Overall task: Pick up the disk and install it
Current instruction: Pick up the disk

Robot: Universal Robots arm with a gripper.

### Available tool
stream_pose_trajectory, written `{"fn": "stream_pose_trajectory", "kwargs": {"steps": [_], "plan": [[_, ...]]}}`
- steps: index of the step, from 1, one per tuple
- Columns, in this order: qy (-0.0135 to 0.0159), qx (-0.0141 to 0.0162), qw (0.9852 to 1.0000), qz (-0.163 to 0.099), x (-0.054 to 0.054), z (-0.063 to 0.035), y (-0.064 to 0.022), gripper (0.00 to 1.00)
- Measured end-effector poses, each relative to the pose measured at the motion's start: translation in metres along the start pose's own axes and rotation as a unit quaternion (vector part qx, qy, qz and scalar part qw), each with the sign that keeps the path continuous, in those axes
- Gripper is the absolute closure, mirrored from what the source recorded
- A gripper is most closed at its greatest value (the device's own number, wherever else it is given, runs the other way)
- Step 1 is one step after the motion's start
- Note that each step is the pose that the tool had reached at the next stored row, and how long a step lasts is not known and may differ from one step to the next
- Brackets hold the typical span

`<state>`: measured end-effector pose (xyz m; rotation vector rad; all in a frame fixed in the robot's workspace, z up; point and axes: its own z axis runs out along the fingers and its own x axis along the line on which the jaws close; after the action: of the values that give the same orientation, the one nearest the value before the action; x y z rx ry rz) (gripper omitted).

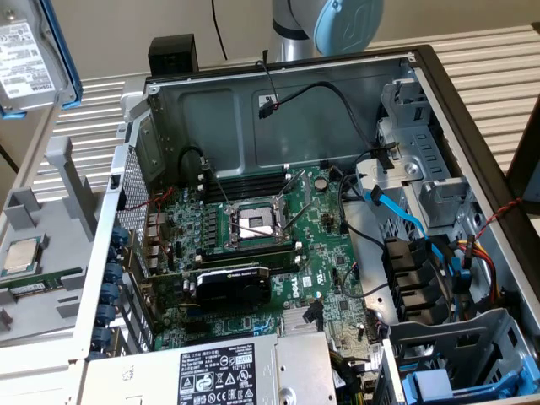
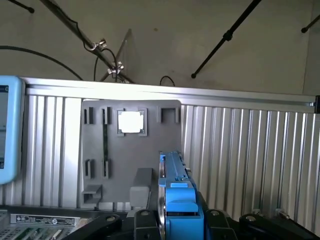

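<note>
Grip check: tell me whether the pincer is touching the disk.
Touching. The wrist view shows the disk edge-on, its blue frame seated between the jaws of the pincer.

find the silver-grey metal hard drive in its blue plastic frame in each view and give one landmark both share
Exterior view: silver-grey metal hard drive in its blue plastic frame, top left corner, flat face to the camera.
Wrist view: the drive edge-on, close to the camera, before the grey plastic tray.
Shared landmark: the small square silver chip in that tray.
</note>
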<state>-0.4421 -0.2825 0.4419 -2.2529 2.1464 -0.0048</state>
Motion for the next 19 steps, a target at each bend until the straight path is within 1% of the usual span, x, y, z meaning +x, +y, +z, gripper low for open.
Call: {"fn": "stream_pose_trajectory", "kwargs": {"steps": [12,15,19], "plan": [[0.0,0.0,1.0,0.0,0.002,-0.0265,-0.0404,0.63],[0.0,-0.0001,1.0,0.0,0.003,-0.0339,-0.0528,0.63],[0.0,-0.0006,1.0,0.0,0.005,-0.0411,-0.0709,0.63]]}}
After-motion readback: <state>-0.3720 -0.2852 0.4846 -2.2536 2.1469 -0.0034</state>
